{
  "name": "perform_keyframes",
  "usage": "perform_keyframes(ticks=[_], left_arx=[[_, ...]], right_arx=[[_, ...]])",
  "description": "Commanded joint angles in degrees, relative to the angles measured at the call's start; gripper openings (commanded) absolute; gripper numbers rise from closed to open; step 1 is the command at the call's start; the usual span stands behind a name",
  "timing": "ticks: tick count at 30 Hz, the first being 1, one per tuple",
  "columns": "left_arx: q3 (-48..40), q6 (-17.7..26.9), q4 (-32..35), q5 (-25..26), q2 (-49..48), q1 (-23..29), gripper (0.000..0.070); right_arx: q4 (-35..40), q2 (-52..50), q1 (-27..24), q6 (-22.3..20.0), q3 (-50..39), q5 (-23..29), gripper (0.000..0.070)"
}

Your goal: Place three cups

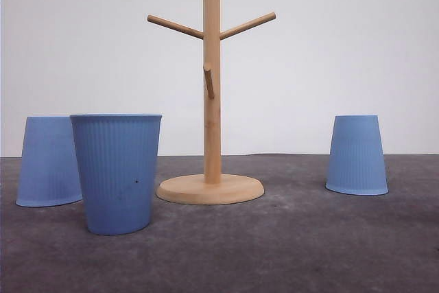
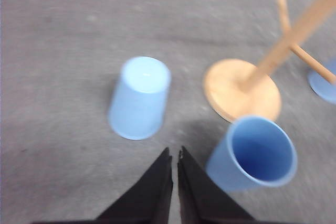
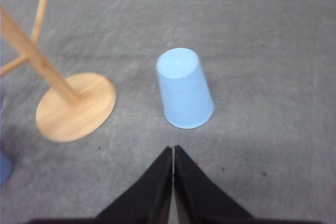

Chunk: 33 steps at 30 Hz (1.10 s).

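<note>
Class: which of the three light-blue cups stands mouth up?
The light-blue ribbed plastic cup nearest the camera, left of the wooden stand; the other two cups stand upside down.

Two cups (image 1: 116, 169) (image 1: 48, 161) left of stand (image 1: 211, 101) (third (image 1: 357, 156) right)

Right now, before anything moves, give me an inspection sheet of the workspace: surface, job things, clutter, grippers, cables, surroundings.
Surface: grey matte table, flat.
Job's things: upright cup, mouth up, front left of the wooden stand; upside-down cup behind it at far left; upside-down cup right of the stand. Stand pegs bare.
Clutter: nothing seen.
Grippers: left gripper shut, holding nothing, above the table near the upright cup; right gripper shut, holding nothing, near the right cup.
Cables: nothing seen.
Surroundings: plain white wall behind.
</note>
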Motion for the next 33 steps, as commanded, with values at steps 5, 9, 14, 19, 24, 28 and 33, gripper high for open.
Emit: perform_keyframes(ticks=[5, 9, 14, 19, 24, 28, 33], left_arx=[[1.2, 7.3, -0.1, 0.0, 2.3, -6.8, 0.0003], [1.2, 9.9, -0.6, -0.2, 3.4, -9.3, 0.0003], [1.2, 11.0, -0.9, -0.1, 3.6, -9.8, 0.0008], [1.4, 10.7, -0.9, -0.2, 3.6, -9.8, 0.043], [1.5, 9.1, -0.9, -0.6, 3.7, -9.8, 0.0435], [1.6, 6.5, -1.3, -2.8, 4.6, -9.7, 0.0435], [3.8, 3.1, -3.0, -3.4, 9.2, -9.1, 0.0435]], right_arx=[[0.1, 2.4, 9.0, -8.9, 2.4, 5.3, 0.0], [-0.6, 3.1, 12.9, -9.9, 2.4, 6.1, 0.0001], [-0.6, 3.0, 13.7, -11.1, 2.4, 6.3, 0.0038], [-0.7, 2.3, 13.7, -12.5, 2.4, 10.3, 0.0369], [-1.4, 1.7, 13.7, -12.2, 2.4, 10.6, 0.0373], [-3.4, 1.8, 13.7, -10.1, 2.4, 10.6, 0.038], [-6.3, 1.9, 13.2, -6.0, 2.4, 9.5, 0.0422]])
